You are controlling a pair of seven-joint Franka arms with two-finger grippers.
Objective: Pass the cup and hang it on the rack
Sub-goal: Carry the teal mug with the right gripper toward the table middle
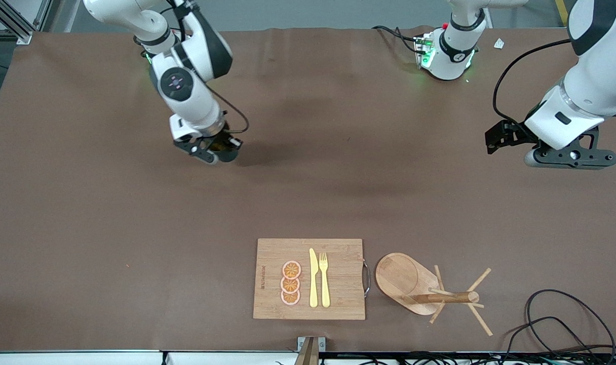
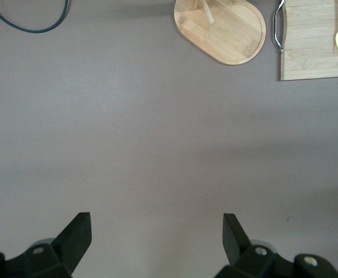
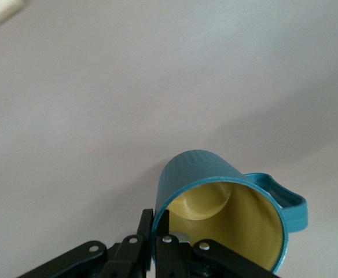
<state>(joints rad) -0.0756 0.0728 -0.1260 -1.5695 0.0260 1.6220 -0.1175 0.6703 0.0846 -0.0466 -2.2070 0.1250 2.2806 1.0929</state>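
While the cup [image 3: 227,200] is pinched by its rim in the right hand [image 1: 210,150], it is best kept level toward the open, waiting left hand [image 1: 566,152].

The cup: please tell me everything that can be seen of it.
The cup is a small teal mug with a ribbed outer wall, a yellowish inside and a loop handle at its side. It looks empty. The right gripper pinches its rim, one finger inside and one outside, and holds it tilted at the right arm's end of the table.

cup [image 3: 215,191]: 1 | rack [image 1: 414,284]: 1 | cutting board [image 1: 338,279]: 1 | orange slices [image 1: 291,283]: 3 | knife [image 1: 313,279]: 1 | fork [image 1: 324,279]: 1
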